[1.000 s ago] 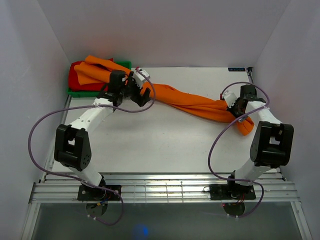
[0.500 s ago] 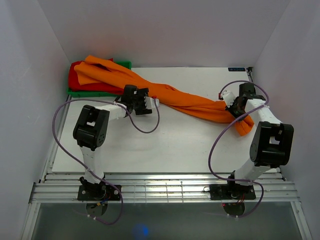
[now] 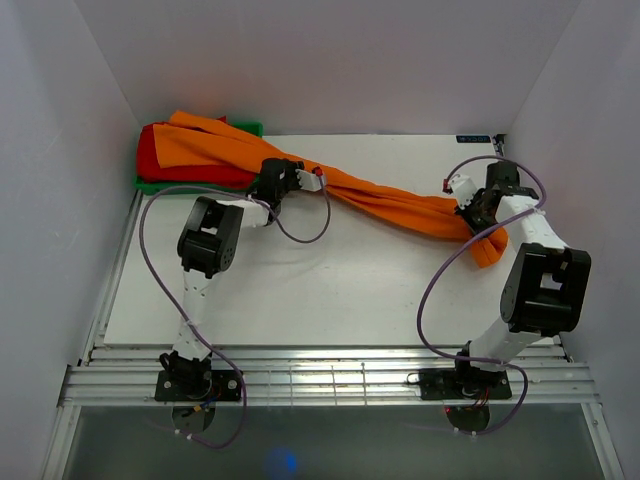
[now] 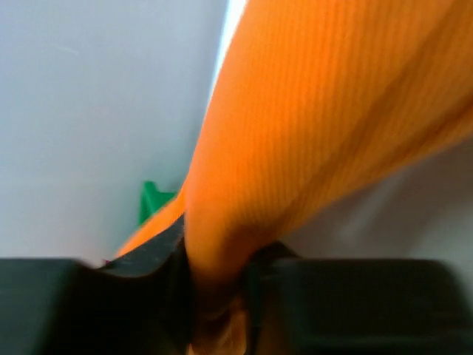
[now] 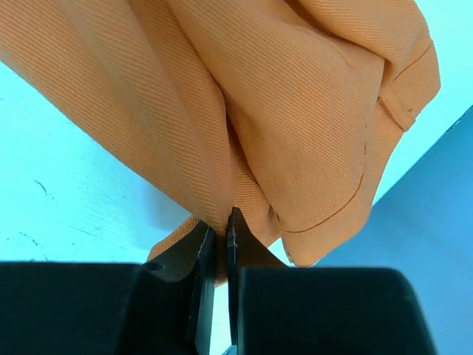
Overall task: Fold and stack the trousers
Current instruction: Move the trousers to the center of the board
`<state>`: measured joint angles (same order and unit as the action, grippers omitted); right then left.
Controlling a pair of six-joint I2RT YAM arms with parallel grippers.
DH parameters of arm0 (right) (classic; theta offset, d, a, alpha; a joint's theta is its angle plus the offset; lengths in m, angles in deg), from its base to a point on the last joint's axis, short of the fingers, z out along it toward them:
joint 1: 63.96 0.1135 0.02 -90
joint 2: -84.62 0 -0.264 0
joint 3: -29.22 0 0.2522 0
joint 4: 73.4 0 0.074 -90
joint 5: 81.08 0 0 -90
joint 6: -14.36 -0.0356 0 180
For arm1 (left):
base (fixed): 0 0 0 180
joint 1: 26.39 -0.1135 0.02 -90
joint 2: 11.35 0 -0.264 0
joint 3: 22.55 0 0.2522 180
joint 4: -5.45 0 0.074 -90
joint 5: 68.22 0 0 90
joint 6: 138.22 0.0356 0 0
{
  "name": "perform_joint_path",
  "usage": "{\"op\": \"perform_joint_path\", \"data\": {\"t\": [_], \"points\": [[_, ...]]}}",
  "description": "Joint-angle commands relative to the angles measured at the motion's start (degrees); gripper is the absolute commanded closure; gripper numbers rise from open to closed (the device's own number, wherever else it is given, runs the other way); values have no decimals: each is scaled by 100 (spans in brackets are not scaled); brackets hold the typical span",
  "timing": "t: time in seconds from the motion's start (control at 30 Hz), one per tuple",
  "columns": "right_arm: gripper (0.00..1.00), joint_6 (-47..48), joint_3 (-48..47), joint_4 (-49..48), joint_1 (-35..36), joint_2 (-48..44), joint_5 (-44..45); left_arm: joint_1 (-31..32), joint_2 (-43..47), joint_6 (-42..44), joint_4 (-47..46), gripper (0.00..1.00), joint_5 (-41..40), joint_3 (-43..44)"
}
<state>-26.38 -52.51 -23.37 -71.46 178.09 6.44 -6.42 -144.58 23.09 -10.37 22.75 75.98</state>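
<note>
Two grippers are on one pair of orange trousers (image 3: 390,205), and that pair lies like a long twisted rope across the far part of the tabletop (image 3: 320,290). It runs from the far left corner down to the right side, on a slant. Our left gripper (image 4: 214,296) is closing on a fold of the orange cloth, close to the middle. Our right gripper (image 5: 219,240) is squeezed tight on the cloth near the right end, and a short bit of trouser hangs past it toward us. So the right arm has an end, the left arm is near the middle, and the cloth sags between them, bunched and not flat. The left end of the trousers rests on top of a red folded cloth (image 3: 152,150), which sits on a green folded cloth (image 3: 160,184) in the far left corner. We think that pile is where the stack goes, but the orange cloth is draped over it and must come off first to be laid flat. The side wall (image 3: 585,150) is very near our right arm, so there is little room to pull that way
</note>
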Motion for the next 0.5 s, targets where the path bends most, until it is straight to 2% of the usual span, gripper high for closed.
{"op": "perform_joint_path", "data": {"t": [0.0, 0.03, 0.07, 0.1, 0.3, 0.47], "points": [[92, -161, -375, -15, -102, -171, -32, -107, 674, -388, -522, 69, -450, 339], [92, -214, -454, -32, -102, -197, -68, -107, 1050, -511, -505, 76, -414, 312], [92, -354, -498, -85, -102, -241, -147, -107, 1253, -826, -496, 92, -388, 260], [92, -425, -551, -129, -102, -276, -147, -107, 1438, -977, -478, 99, -387, 259], [92, -1021, -999, -506, -102, -531, -726, -317, 2695, -1523, -304, 100, -844, 224], [92, -1427, -1517, -577, -93, -795, -1482, -757, 4107, -1576, -136, 100, -1064, -320]]}}
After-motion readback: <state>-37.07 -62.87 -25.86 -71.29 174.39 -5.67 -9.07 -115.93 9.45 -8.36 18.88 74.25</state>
